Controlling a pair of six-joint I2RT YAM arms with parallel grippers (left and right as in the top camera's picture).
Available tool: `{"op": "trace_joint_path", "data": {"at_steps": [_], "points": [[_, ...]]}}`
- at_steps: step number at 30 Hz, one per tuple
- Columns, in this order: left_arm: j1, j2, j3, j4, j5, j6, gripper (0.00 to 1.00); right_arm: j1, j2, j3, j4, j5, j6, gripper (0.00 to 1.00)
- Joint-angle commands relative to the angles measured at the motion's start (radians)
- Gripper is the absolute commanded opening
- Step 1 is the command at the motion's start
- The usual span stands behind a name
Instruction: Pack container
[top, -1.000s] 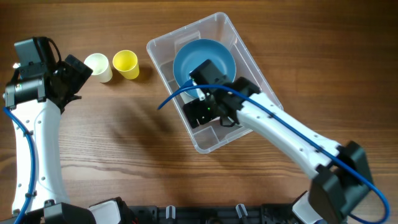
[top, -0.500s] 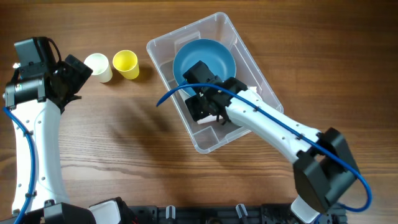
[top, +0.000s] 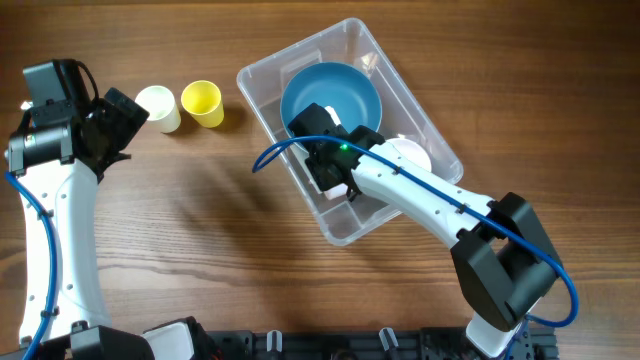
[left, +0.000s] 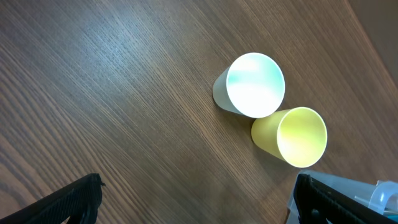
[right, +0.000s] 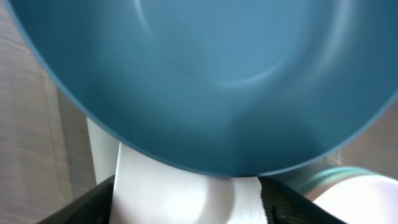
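Right tool (top: 332, 165), jaws apart, hung inside the large clear plastic rectangular container (top: 345, 228) at the wooden table's (top: 200, 230) one o'clock, by the round blue bowl (top: 335, 92) already packed. At ten o'clock, a small white cup (top: 158, 106) and a small yellow cup (top: 203, 102) stood unpacked by the left tool (top: 122, 120), likewise spread.

White arm links (top: 430, 195), black joints (top: 500, 275), blue cables (top: 30, 240).

The container (top: 320, 50) is clear, glossy plastic, the blue bowl (top: 335, 85) smooth with a soft sheen, and the table (top: 200, 220) matt, grained wood.
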Motion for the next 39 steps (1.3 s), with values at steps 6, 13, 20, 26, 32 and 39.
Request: {"op": "trace_joint_path", "data": {"at_steps": [6,13,20,26,32,39], "points": [[0.003,0.006,-0.001,0.000,0.012,0.008,1.00,-0.005,0.011,0.022,-0.023,0.125,-0.016,0.37],[0.003,0.006,-0.001,0.000,0.012,0.008,1.00,-0.005,-0.012,0.058,-0.058,0.133,-0.016,0.18],[0.003,0.006,-0.001,0.000,0.012,0.008,1.00,-0.005,-0.023,0.106,-0.137,0.195,-0.013,0.04],[0.003,0.006,-0.001,0.000,0.012,0.008,1.00,-0.005,-0.023,0.110,-0.189,0.192,0.019,0.04],[0.003,0.006,-0.001,0.000,0.011,0.008,1.00,-0.005,-0.023,0.110,-0.225,0.026,0.021,0.04],[0.003,0.006,-0.001,0.000,0.012,0.008,1.00,-0.005,-0.035,0.110,-0.282,-0.037,0.021,0.05]]}}
